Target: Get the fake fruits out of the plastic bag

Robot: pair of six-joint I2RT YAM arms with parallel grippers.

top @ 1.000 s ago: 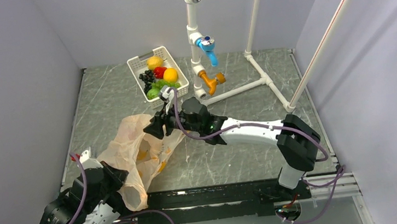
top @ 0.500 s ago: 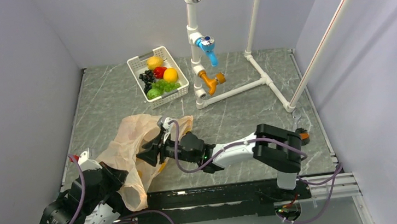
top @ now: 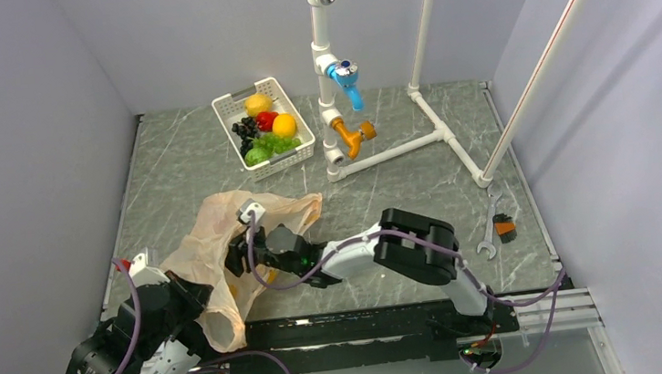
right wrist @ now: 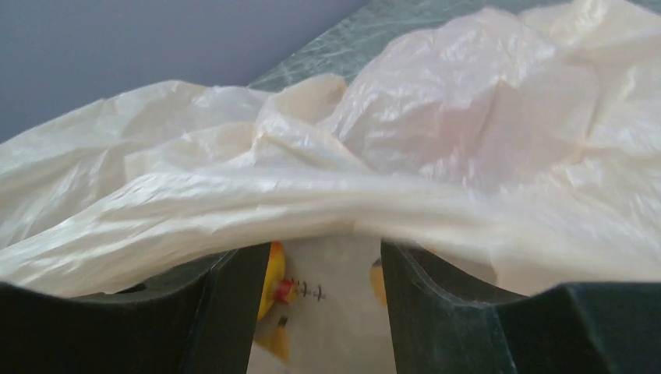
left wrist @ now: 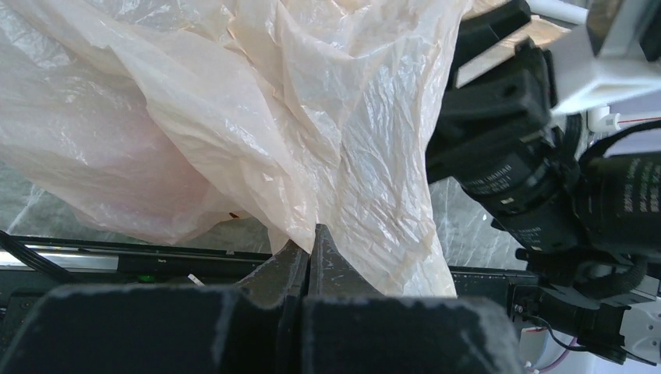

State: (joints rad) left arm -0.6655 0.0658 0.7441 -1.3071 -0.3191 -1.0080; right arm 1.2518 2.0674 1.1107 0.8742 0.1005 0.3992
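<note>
Holding the bag: the left gripper [left wrist: 310,243] is squeezed fully together on a fold of the bag [top: 212,230] at its near-left end.
Bag's lie: its long axis runs from that pinch away to the far right, slumped on the table between the two arms.
Right gripper: the right gripper [right wrist: 323,257] comes in from the bag's right, jaws well apart and holding nothing; the crinkled film drapes across just ahead of them, with the yellow print [right wrist: 274,290] showing in the gap.
Nearer arm: the right, I'd say, for reaching inside.
Fruits: the apple [top: 267,120] and green fruit [top: 256,156] sit in the basket [top: 225,99], well apart behind; whether any remain bagged, I cannot tell.
</note>
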